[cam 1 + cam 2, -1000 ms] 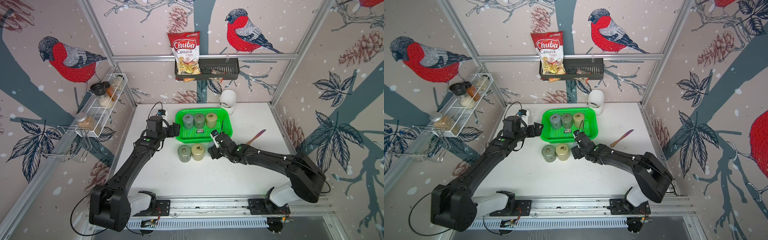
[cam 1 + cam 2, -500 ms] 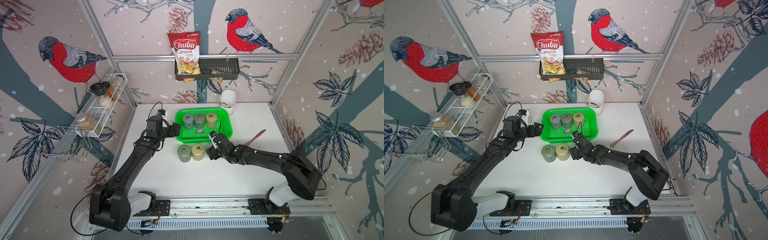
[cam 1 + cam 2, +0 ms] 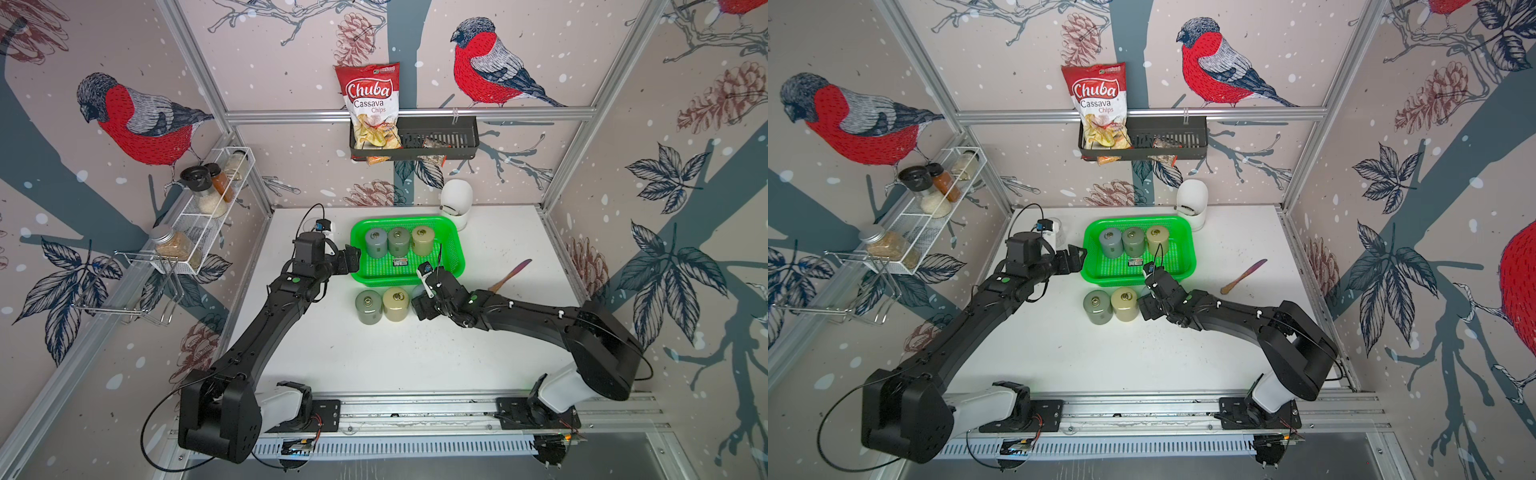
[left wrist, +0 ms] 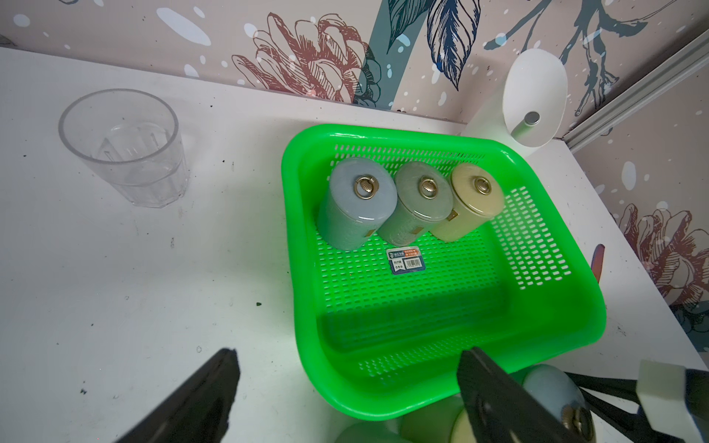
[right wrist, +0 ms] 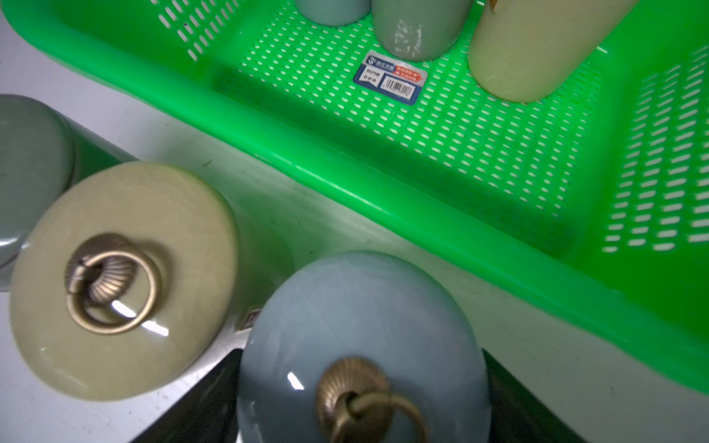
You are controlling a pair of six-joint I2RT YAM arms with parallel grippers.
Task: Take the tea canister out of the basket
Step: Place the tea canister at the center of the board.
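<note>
Since the blue-grey tea canister [image 5: 360, 326] stands on the table [image 3: 374, 353] at 6 o'clock of the basket [image 3: 384, 281], we judge it out; the right gripper [image 3: 424, 305] has its jaws flanking it, clamped or loose we cannot tell, the left gripper [image 3: 353, 258] has its jaws apart, and three more canisters [image 3: 399, 241] sit inside.

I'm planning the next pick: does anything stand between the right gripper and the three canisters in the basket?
Yes. A blue-grey canister sits between the right gripper's jaws, outside the basket, and the basket's near wall rises between it and the three canisters lined up at the far wall.
</note>
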